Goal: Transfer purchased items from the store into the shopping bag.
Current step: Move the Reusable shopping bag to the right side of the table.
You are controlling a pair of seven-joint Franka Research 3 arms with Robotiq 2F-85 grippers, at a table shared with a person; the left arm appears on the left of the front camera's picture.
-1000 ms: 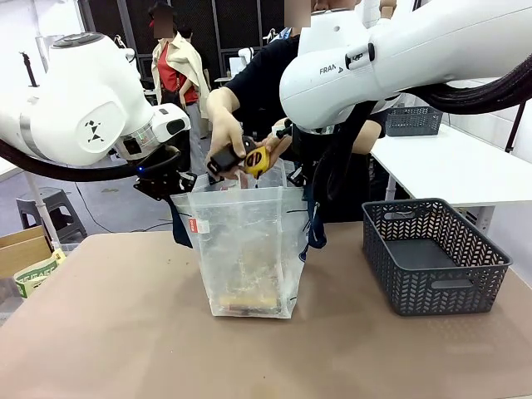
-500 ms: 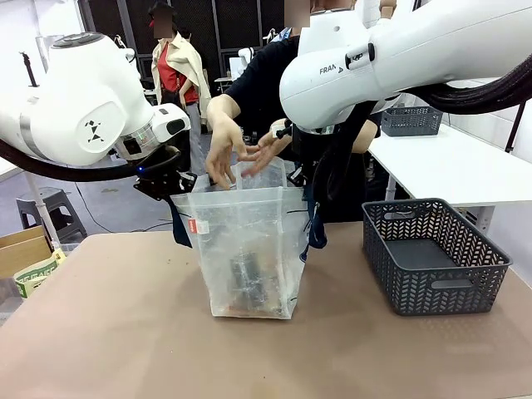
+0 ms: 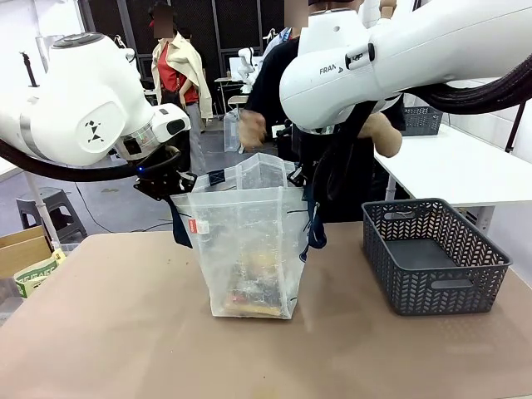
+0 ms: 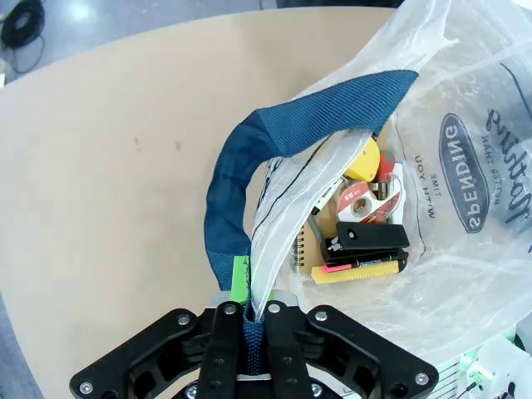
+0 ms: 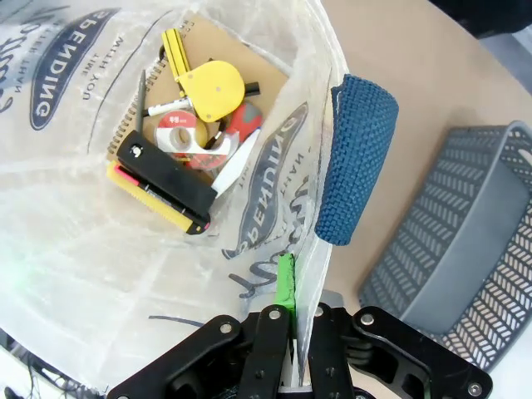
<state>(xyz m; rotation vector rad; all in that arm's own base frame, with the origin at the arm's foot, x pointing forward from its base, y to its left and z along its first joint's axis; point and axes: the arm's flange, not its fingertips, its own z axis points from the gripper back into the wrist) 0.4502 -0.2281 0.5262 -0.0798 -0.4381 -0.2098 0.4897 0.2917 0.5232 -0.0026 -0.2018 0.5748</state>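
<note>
The shopping bag (image 3: 249, 241) stands upright in the middle of the table, its mouth held open from both sides. My left gripper (image 3: 172, 184) is shut on the bag's left rim at the navy strap (image 4: 249, 183). My right gripper (image 3: 307, 184) is shut on the right rim beside the other strap (image 5: 356, 158). Purchased items lie at the bag's bottom: a yellow tape measure (image 5: 212, 90), a black stapler (image 5: 166, 179), a tape roll (image 4: 366, 199) and a tan spiral notebook (image 4: 306, 249). The store (image 3: 432, 253), a dark grey basket, sits to the right with nothing showing inside. The person's hand (image 3: 252, 127) is raised behind the bag.
A cardboard box (image 3: 25, 258) sits off the table's left edge. A white table (image 3: 449, 166) with another basket (image 3: 413, 120) stands behind at the right. Bare tabletop (image 3: 266, 357) lies in front of the bag.
The person let the stapler and tape measure drop into the bag and drew both hands back. Both grippers kept their hold on the rim.
</note>
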